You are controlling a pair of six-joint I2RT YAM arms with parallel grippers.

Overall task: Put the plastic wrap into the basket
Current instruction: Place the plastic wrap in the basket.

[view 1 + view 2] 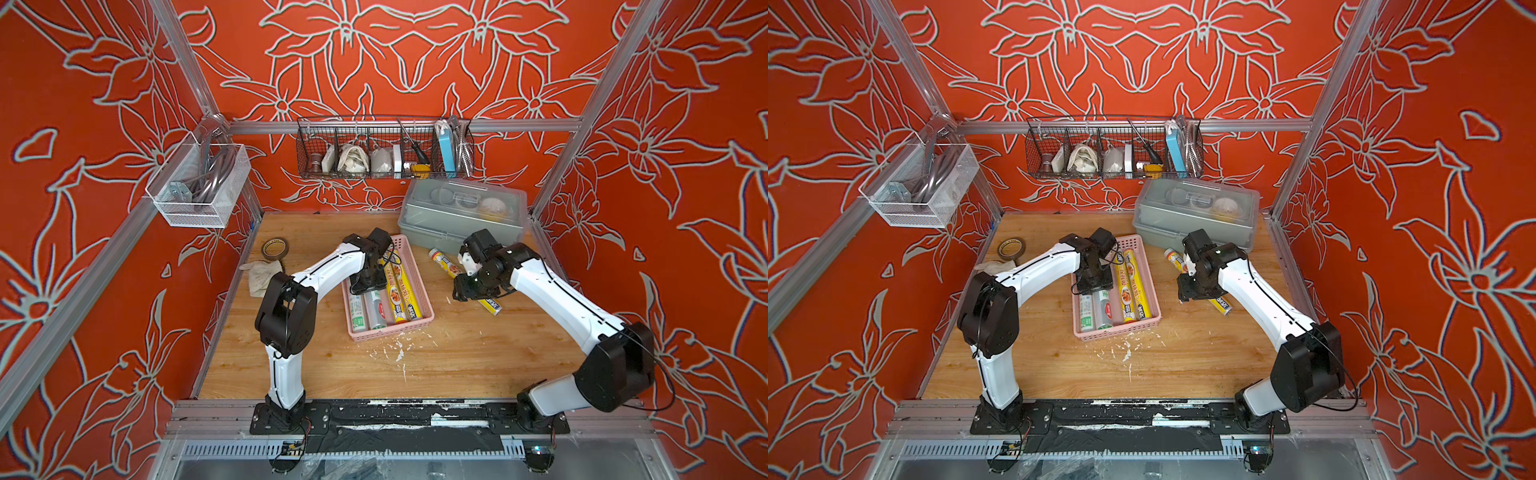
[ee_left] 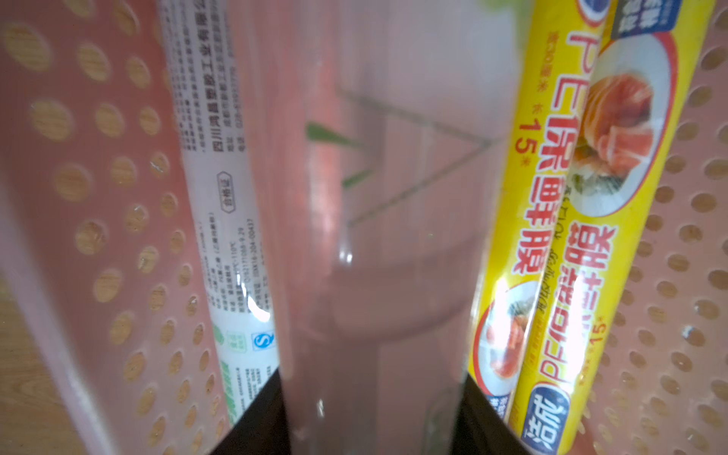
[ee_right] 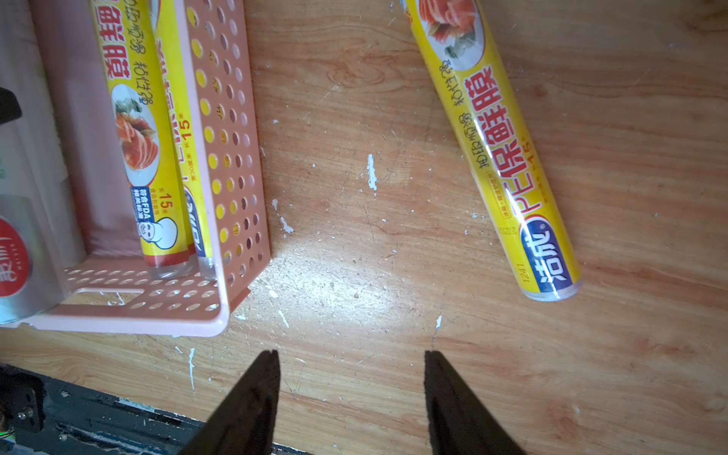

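The pink basket point(image 1: 390, 330) point(image 1: 1117, 334) sits mid-table with two yellow plastic wrap rolls point(image 1: 399, 291) point(image 2: 571, 197) and two white-silver ones point(image 1: 356, 309) lying in it. My left gripper point(image 1: 368, 291) point(image 2: 372, 376) reaches down into the basket and is shut on the white-silver roll point(image 2: 394, 236) beside the yellow ones. The roll fills the gap between the fingers. A third yellow roll point(image 1: 446, 264) point(image 3: 492, 149) lies on the table right of the basket. My right gripper point(image 1: 469, 291) point(image 3: 350, 354) hovers open and empty over the bare wood between basket and roll, hiding the roll's middle in both top views.
A brown tape ring point(image 1: 275, 248) and a crumpled cloth point(image 1: 262, 276) lie at the left. A grey lidded box point(image 1: 463, 216) stands at the back right. A black wire rack point(image 1: 384, 149) and a white mesh bin point(image 1: 199, 187) hang on the walls. White flakes point(image 1: 395, 349) dot the wood.
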